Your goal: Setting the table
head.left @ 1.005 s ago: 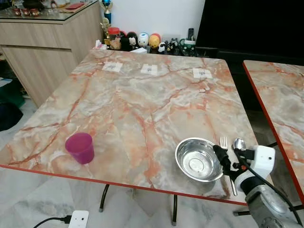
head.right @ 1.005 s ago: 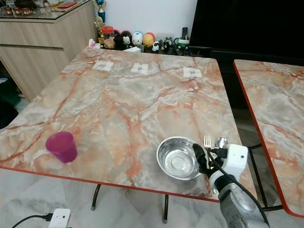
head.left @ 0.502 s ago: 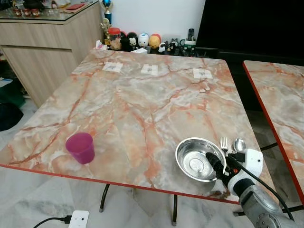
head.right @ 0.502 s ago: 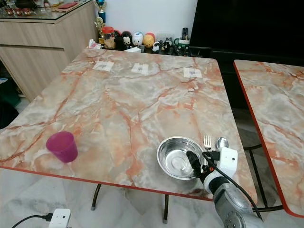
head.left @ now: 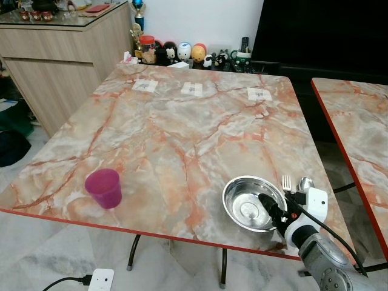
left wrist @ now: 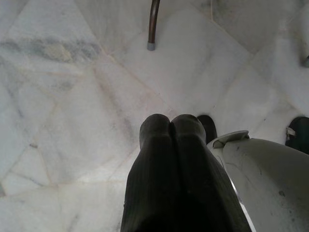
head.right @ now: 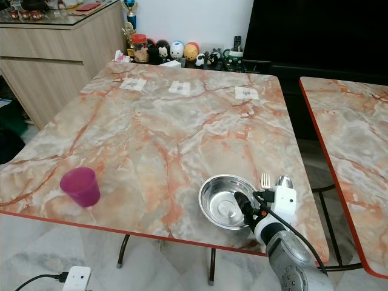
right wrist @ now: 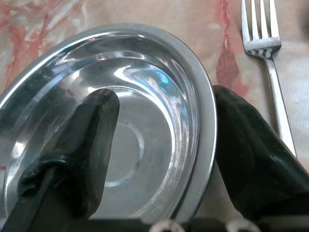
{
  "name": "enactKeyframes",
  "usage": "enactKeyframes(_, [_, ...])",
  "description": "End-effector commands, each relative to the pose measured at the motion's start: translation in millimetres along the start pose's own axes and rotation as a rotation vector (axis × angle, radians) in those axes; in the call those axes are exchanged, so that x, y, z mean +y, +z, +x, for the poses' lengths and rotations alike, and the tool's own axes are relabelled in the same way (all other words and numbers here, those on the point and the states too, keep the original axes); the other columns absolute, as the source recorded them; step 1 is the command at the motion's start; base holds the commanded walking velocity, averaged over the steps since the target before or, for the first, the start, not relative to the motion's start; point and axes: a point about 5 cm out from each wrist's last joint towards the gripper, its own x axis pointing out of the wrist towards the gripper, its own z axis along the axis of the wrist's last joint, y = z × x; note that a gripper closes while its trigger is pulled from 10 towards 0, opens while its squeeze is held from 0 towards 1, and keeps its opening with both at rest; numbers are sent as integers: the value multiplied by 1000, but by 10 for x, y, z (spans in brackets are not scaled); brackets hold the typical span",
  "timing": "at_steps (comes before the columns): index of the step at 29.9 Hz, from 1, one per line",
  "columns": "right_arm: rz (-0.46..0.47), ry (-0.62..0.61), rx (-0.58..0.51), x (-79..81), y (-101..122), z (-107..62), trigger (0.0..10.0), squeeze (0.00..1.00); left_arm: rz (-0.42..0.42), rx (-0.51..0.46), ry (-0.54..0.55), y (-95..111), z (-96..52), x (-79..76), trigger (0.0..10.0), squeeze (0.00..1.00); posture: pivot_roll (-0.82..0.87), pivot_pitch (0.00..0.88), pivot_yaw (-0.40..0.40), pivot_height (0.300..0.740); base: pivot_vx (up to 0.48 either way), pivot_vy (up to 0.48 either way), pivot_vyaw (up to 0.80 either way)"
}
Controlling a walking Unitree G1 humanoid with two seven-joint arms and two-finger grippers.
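The steel bowl [head.left: 253, 204] is set near the marble table's [head.left: 182, 121] front right corner, its rim straddled by the parted right gripper [right wrist: 159, 145] (not clamped), beside a fork [right wrist: 268, 58]. The left gripper [left wrist: 171, 126] is pressed closed over the floor.

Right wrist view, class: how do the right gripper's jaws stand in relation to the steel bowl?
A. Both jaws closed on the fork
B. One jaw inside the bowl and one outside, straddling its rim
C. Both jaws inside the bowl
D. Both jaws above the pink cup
B: the right gripper has one finger over the inside of the bowl and the other outside its rim, beside the fork.
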Motion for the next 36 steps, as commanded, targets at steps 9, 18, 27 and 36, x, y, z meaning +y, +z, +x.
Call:
enactKeyframes(9, [24, -2, -3, 13, -6, 27, 0, 0, 26, 34, -5, -68, -12, 12, 10000, 0, 42, 0, -48, 740, 0, 0, 0])
enactKeyframes(18, [25, -1, -8, 40, -7, 43, 0, 0, 24, 35, -5, -67, -11, 11, 10000, 0, 44, 2, -49, 740, 0, 0, 0])
enactKeyframes(27, [27, -6, -13, 42, 4, 59, 0, 0, 22, 37, -8, -64, -10, 11, 10000, 0, 45, 10, -47, 740, 0, 0, 0])
enactKeyframes(36, [36, -30, -35, 49, 6, 63, 0, 0, 23, 38, -11, -59, -8, 10, 10000, 0, 44, 10, -44, 740, 0, 0, 0])
